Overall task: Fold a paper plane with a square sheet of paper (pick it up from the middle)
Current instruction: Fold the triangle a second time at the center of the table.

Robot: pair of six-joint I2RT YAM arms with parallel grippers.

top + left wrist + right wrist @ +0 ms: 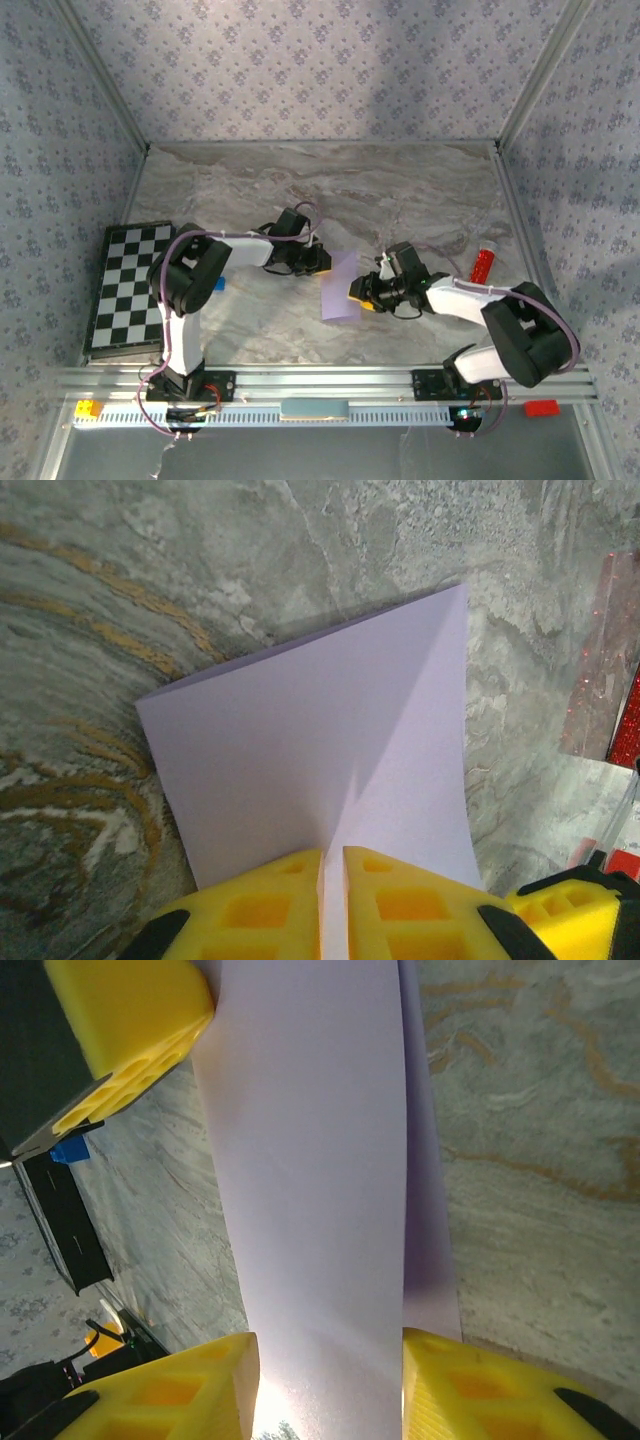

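The square sheet of paper (340, 286), pale lilac, stands bent up off the marble table between my two grippers. In the left wrist view the sheet (320, 740) rises ahead with a crease running into the jaws. My left gripper (333, 855) is shut on its near edge, and it reaches the paper's upper left corner in the top view (322, 262). My right gripper (328, 1345) has its yellow fingers apart, and a strip of the paper (310, 1180) runs between them. It meets the sheet from the right (357, 291). The left gripper's yellow finger (130, 1030) shows at top left.
A black-and-white chequered board (130, 290) lies at the left edge, with a small blue cube (219, 284) beside it. A red object (484, 265) lies at the right by the frame post. Patterned walls enclose the table. A metal rail (320, 385) runs along the near edge.
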